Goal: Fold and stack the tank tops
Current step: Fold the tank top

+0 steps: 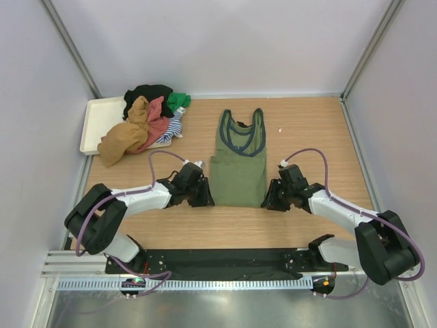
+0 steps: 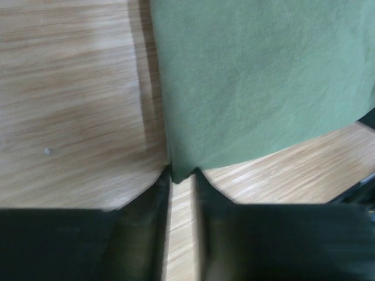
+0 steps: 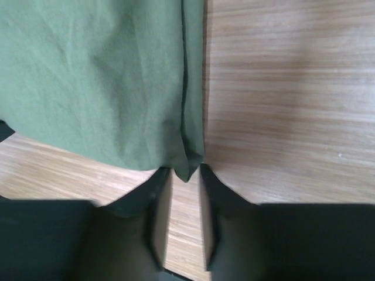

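Observation:
An olive green tank top (image 1: 239, 167) with navy trim lies flat on the wooden table, straps toward the far side. My left gripper (image 1: 205, 199) is at its near left hem corner and my right gripper (image 1: 268, 201) at its near right corner. In the left wrist view the green cloth (image 2: 252, 82) ends in a corner that sits between the tips of my left gripper (image 2: 183, 175), whose jaws stand narrowly apart. In the right wrist view the cloth (image 3: 99, 82) points its corner into my right gripper (image 3: 186, 171), also narrowly open around it.
A pile of other tank tops (image 1: 147, 123), mustard, red, black, green and striped, lies at the far left, partly on a cream tray (image 1: 94, 123). White walls close in the table on three sides.

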You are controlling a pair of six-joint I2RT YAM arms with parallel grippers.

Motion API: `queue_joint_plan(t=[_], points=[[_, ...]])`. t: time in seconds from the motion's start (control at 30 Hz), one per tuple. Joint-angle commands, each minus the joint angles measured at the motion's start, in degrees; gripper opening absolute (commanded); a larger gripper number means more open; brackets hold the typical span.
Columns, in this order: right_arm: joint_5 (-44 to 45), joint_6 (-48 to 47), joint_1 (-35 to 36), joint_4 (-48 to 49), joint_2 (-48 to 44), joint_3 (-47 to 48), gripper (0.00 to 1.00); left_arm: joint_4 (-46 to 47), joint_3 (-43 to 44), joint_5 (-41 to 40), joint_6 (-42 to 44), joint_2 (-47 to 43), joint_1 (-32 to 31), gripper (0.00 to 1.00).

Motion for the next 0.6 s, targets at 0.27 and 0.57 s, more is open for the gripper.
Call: queue_joint_plan(t=[0.27,0.57], points=[[-2.8,-0.8,2.2,-4.0,-8.4,0.3,0.01,-4.6,0.3,-3.0,0.1,-7.2,-5.7,0.00],[-5.7,1.1,2.5,-17.1,-21.7,4.3,0.01,-13.4,0.5,-4.7,-4.4,-19.7,-12.2,0.00]])
